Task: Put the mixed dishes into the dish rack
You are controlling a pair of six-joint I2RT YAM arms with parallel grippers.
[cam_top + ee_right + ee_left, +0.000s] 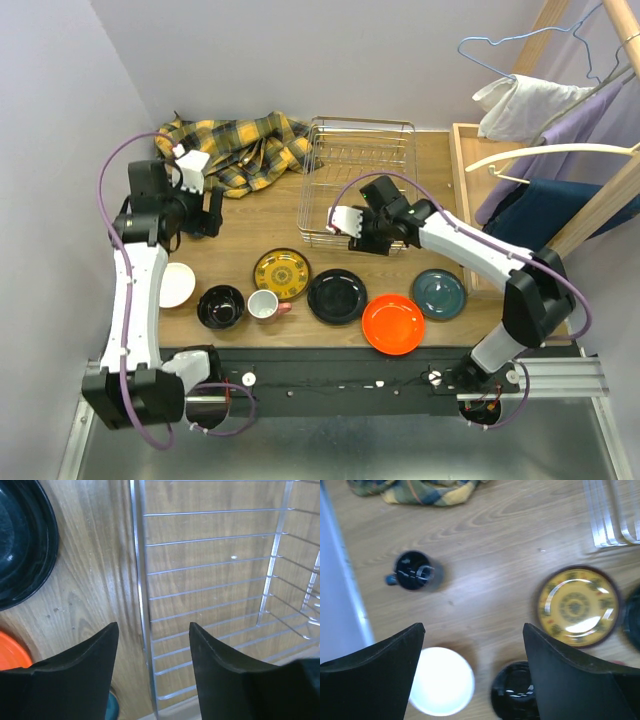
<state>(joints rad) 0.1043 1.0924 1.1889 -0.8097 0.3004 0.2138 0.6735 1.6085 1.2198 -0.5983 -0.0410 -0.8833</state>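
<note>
Dishes laid out below a wire rack on a wooden table.

The silver wire dish rack (pixel 358 180) is set upright at the upper centre of the top view. Below it a loose row is spread across the middle of the frame. A pale bowl (pixel 177 284) is at the left, followed by a glossy black bowl (pixel 221 306) and a white cup (pixel 264 304) with a pinkish handle. A yellow patterned plate (pixel 281 272) is placed slightly higher, beside a black plate (pixel 336 296). An orange plate (pixel 393 323) is lowest, and a teal plate (pixel 438 293) is at the right. The plates are laid flat, all outside the rack.
</note>
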